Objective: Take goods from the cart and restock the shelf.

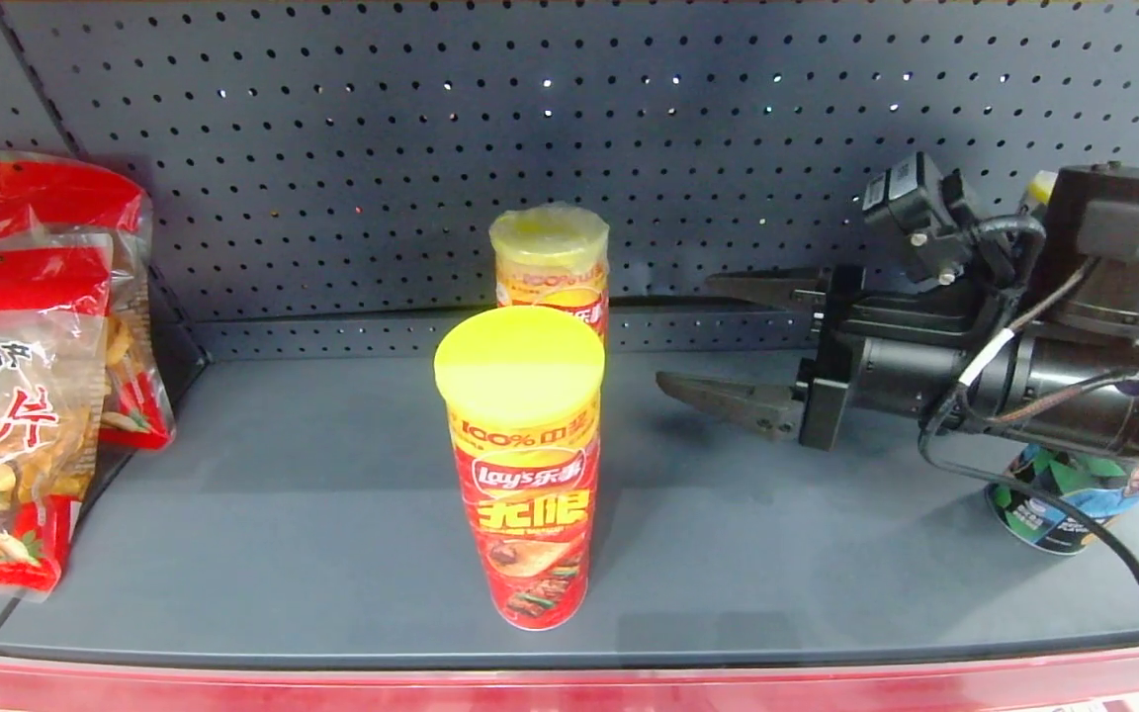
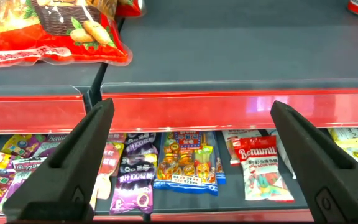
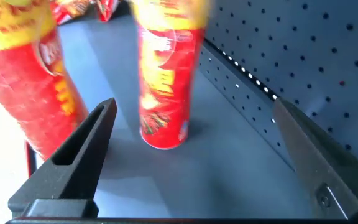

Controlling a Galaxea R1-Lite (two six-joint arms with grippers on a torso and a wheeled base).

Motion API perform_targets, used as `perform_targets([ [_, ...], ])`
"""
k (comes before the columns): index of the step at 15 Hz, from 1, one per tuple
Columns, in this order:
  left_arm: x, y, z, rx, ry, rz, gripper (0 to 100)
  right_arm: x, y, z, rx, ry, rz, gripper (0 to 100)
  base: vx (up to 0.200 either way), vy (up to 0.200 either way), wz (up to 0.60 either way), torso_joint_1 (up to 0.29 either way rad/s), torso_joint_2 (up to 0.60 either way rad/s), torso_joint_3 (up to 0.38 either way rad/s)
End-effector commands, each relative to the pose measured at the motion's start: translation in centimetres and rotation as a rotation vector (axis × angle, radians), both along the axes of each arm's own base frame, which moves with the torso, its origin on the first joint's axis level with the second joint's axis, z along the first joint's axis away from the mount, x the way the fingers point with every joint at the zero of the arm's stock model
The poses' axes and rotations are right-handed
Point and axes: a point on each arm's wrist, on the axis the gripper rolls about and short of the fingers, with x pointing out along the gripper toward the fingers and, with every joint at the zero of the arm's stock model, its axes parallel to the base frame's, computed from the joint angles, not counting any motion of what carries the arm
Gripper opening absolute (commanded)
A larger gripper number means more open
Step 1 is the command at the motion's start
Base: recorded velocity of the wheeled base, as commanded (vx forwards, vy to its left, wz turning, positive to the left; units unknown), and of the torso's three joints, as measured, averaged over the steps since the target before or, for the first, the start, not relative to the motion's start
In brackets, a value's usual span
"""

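Item 1: right gripper [image 1: 685, 333]. We log its jaws spread wide, holding nothing and touching nothing, low over the shelf [image 1: 332, 514].
Item 2: front chip can [image 1: 525, 465]. It stands upright near the shelf's front edge, to the left of the fingertips and apart from them.
Item 3: rear chip can [image 1: 552, 267]. It stands upright near the back panel (both cans are yellow-lidded).
Item 4: left gripper [image 2: 192, 106]. It is also wide open and empty, facing the shelf's red front edge.

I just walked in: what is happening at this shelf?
Two tall red cardboard chip tubes with yellow lids stand on the grey metal shelf: the front tube and the rear tube. The right claw, open and empty, is beside them. The left claw, also open and empty, faces the shelf's red front edge.
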Motion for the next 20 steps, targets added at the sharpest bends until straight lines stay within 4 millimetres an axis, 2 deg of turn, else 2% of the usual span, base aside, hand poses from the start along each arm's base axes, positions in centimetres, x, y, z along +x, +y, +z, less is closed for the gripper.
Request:
perform_targets([
  [1,0.0,0.0,0.0,0.000,0.001,0.000,100,0.0,0.5,-0.1,-0.001,0.004,0.012,100,0.000,0.000,0.00,0.000,0.00,0.000],
  [4,0.0,0.0,0.0,0.000,0.001,0.000,100,0.5,2.3,-1.3,-0.021,0.035,0.061,100,0.000,0.000,0.00,0.000,0.00,0.000],
  [8,0.0,0.0,0.0,0.000,0.001,0.000,100,2.1,5.0,-1.7,-0.023,0.033,0.096,100,0.000,0.000,0.00,0.000,0.00,0.000],
  [12,0.0,0.0,0.0,0.000,0.001,0.000,100,2.1,6.8,-2.8,-0.038,0.056,0.134,100,0.000,0.000,0.00,0.000,0.00,0.000],
  [14,0.0,0.0,0.0,0.000,0.001,0.000,100,2.2,7.5,-3.0,-0.039,0.064,0.146,100,0.000,0.000,0.00,0.000,0.00,0.000],
  [20,0.0,0.0,0.0,0.000,0.001,0.000,100,2.1,8.0,-3.2,-0.040,0.072,0.159,100,0.000,0.000,0.00,0.000,0.00,0.000],
])
